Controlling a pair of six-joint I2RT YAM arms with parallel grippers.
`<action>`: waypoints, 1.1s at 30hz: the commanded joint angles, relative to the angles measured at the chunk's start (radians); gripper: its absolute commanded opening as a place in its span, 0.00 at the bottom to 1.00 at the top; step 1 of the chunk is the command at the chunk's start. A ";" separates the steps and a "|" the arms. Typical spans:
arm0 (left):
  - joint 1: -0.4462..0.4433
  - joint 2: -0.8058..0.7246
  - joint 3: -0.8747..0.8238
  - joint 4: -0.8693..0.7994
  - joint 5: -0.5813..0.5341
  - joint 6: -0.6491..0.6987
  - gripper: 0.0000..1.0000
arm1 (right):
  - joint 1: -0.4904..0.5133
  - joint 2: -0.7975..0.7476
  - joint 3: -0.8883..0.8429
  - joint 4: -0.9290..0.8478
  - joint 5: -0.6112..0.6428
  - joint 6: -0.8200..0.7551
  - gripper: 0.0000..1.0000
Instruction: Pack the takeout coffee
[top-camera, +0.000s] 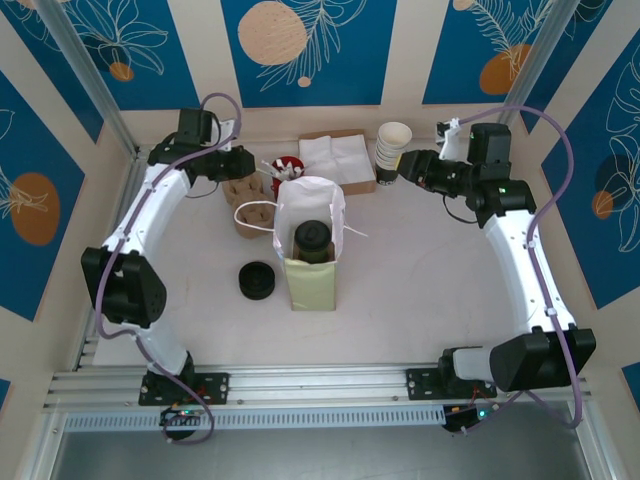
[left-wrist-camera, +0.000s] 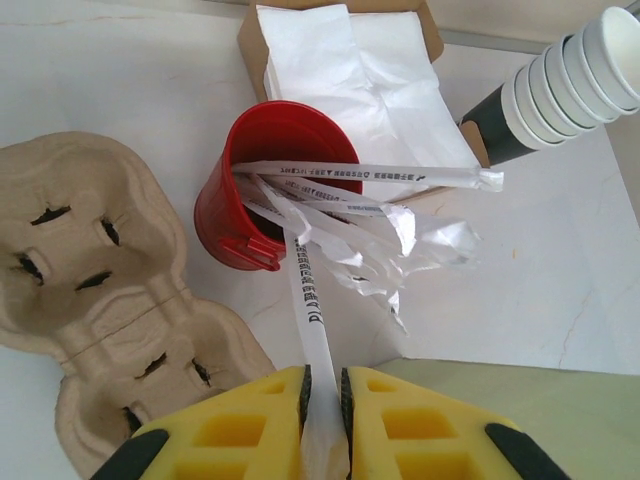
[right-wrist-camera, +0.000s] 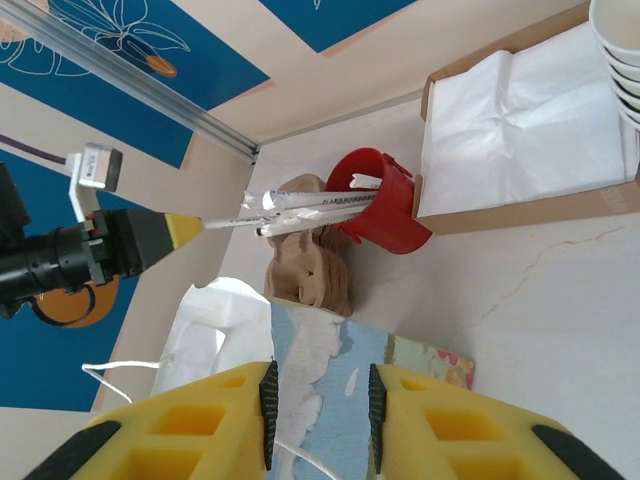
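Seemingly bagged, takeout coffee (top-camera: 312, 240), left fingers (left-wrist-camera: 250, 430) pinching wrapped straw (left-wrist-camera: 305, 290), right fingers (right-wrist-camera: 200, 420) parted.

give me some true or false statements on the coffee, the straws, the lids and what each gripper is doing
1. The takeout coffee sits inside the paper bag. True.
2. The left gripper is empty. False: it is shut on a wrapped straw.
3. The red cup holds wrapped straws. True.
4. The stack of black lids is in the bag. False: it sits on the table beside the bag.
5. The right gripper is clamped on the stack of white cups. False: its jaws are open and hold nothing.
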 joint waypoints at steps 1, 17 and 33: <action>-0.017 -0.058 0.062 -0.109 -0.041 0.044 0.17 | -0.009 -0.030 -0.016 0.004 -0.027 -0.027 0.32; -0.024 -0.222 0.172 -0.317 -0.158 0.074 0.17 | -0.023 -0.056 -0.044 0.020 -0.038 -0.037 0.32; -0.047 -0.423 0.290 -0.400 -0.198 0.075 0.14 | -0.025 -0.050 -0.076 0.084 -0.053 -0.037 0.32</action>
